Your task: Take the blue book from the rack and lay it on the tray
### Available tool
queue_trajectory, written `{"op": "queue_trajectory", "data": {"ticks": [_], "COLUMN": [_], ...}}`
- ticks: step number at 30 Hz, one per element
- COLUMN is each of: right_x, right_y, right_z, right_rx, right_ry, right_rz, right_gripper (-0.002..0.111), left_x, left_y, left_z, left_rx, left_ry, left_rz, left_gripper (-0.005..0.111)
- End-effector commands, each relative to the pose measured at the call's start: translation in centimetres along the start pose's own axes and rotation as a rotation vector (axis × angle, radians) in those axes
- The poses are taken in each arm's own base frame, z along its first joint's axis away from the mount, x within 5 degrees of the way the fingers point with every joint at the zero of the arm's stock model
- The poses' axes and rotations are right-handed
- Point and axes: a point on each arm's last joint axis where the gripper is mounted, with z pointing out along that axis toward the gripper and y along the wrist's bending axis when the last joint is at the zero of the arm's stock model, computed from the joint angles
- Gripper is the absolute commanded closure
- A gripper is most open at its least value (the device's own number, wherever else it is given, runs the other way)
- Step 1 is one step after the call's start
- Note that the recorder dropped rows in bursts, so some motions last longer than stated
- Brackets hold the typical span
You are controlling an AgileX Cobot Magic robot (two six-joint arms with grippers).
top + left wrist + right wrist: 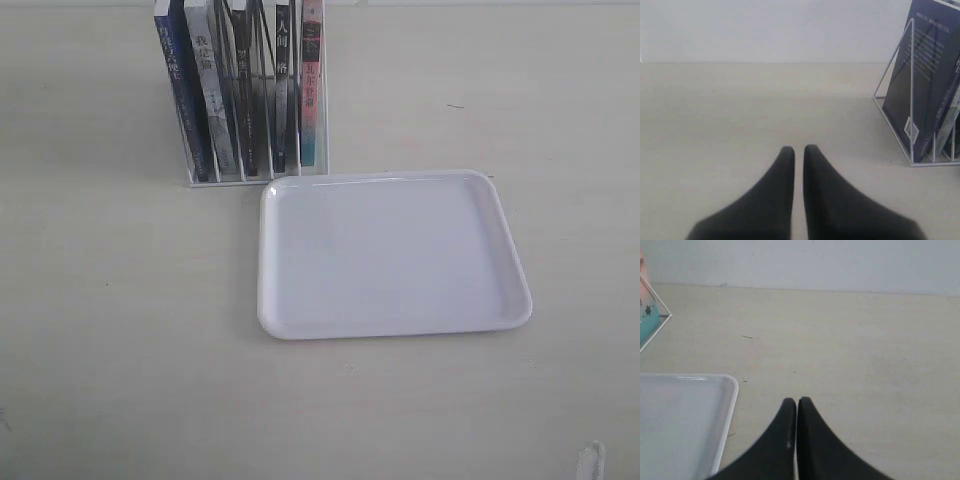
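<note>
The blue book stands upright in the leftmost slot of the white wire rack at the back of the table. In the left wrist view its purplish-blue back shows behind the rack's wires, off to one side and farther out than my left gripper. That gripper is shut and empty over bare table. The white tray lies empty just in front of the rack. My right gripper is shut and empty beside the tray's rim. Neither gripper shows in the exterior view.
Several other books fill the rack's remaining slots, among them a grey-white-spined one and a pink-and-teal one at the right end. The rack's corner shows in the right wrist view. A pale wall runs behind the table.
</note>
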Motion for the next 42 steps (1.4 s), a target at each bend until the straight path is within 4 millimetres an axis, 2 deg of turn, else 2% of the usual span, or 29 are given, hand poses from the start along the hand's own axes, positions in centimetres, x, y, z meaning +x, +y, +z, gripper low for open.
{"op": "queue_trajectory", "data": {"ticks": [1, 34, 37, 42], "right_x": [-0.1, -0.1, -1.1, -4.6], "right_y": [0.0, 0.0, 0.0, -0.1], "right_z": [0.0, 0.0, -0.1, -1.3], "right_rx": [0.004, 0.004, 0.004, -0.040], "right_ry": [-0.011, -0.012, -0.118, -0.535], "right_rz": [-0.006, -0.006, -0.012, 0.194], "right_gripper": [0.108, 0.108, 0.108, 0.108], "left_x": [0.1, 0.1, 0.1, 0.1], "left_y": [-0.1, -0.1, -0.1, -0.1], "left_z": [0.0, 0.0, 0.0, 0.0], "left_rx": [0.010, 0.010, 0.010, 0.010], "left_ry": [-0.004, -0.004, -0.004, -0.004], "left_rz": [0.006, 0.006, 0.006, 0.006], "left_gripper": [0.101, 0.101, 0.101, 0.101]}}
